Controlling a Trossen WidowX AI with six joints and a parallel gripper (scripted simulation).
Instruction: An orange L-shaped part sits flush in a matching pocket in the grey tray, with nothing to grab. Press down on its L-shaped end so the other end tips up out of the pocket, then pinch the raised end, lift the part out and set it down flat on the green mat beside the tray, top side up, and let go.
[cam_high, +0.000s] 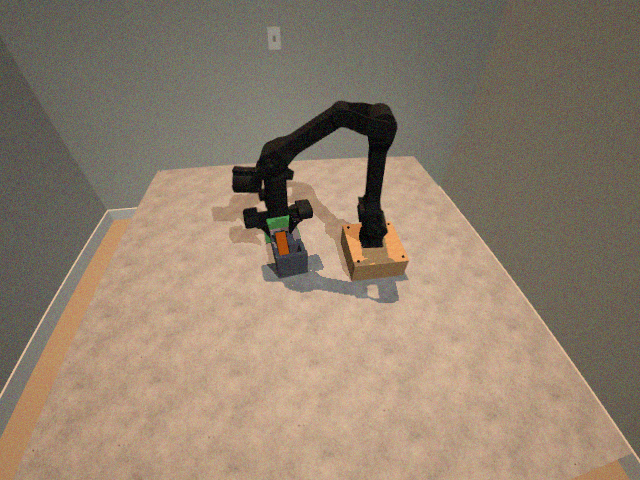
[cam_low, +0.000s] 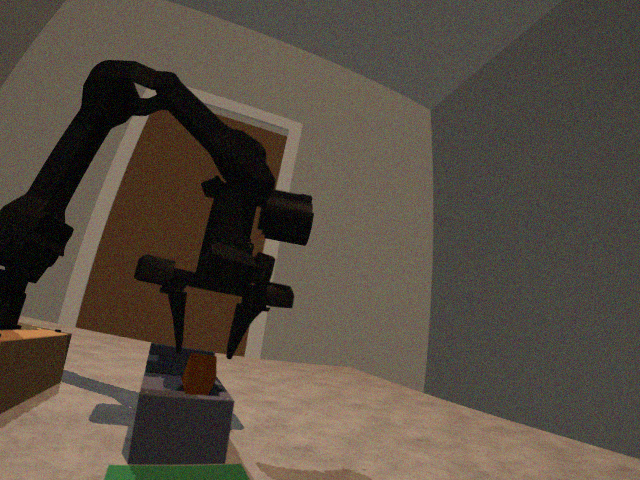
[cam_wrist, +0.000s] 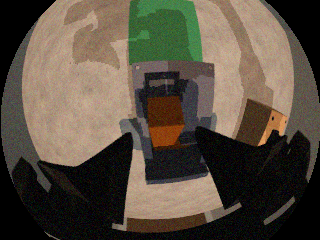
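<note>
"two fingers on the gripper (cam_high: 281, 229) (cam_low: 204, 354) (cam_wrist: 164, 131). condition?"

"parted, with a gap between the tips. open, gripping nothing. it points down over the tray (cam_high: 293, 264) (cam_low: 180, 428) (cam_wrist: 206, 100)."

"and the orange part (cam_high: 281, 242) (cam_low: 199, 374) (cam_wrist: 166, 112)?"

"below the gap, in the tray pocket, but not flush: it sits tilted, one end standing proud of the rim. whether a fingertip touches it, i cannot tell."

"position of the green mat (cam_high: 278, 222) (cam_low: 175, 472) (cam_wrist: 162, 35)?"

"just beside the tray, at one end. the part is not on it. shadow covers some of the mat in the wrist view."

"the arm (cam_high: 310, 131) (cam_low: 196, 116)?"

"black, bent high, its forearm sloping down to the gripper. it stands on a wooden block (cam_high: 379, 270) (cam_low: 31, 361) (cam_wrist: 255, 122), apart from the tray."

"surroundings?"

"a brown door (cam_low: 129, 232) in a pale frame, exterior view. a white wall plate (cam_high: 273, 38), top view."
</note>
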